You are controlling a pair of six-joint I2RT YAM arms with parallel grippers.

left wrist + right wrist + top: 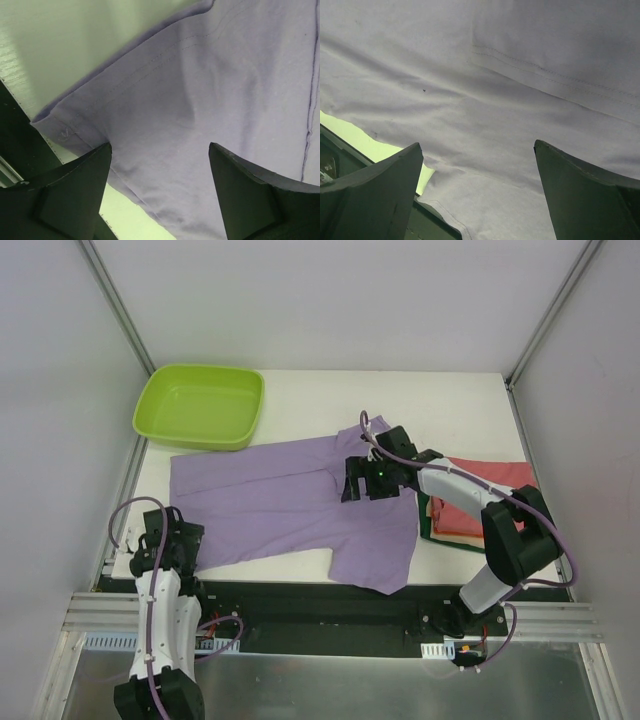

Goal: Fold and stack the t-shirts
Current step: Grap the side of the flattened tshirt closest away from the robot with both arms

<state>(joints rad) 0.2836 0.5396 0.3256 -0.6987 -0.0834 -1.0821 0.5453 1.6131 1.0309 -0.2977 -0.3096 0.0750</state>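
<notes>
While lilac shirt [280,502] lies with far side folded in: left gripper [160,150], right gripper [479,149] hover, jaws spread, gripping nothing; next, pinch edges, begin another fold.

Overhead view looks down from behind onto the partly folded lilac-purple cloth t-shirt [260,502]; both wrist views face its fabric close-up.
</notes>
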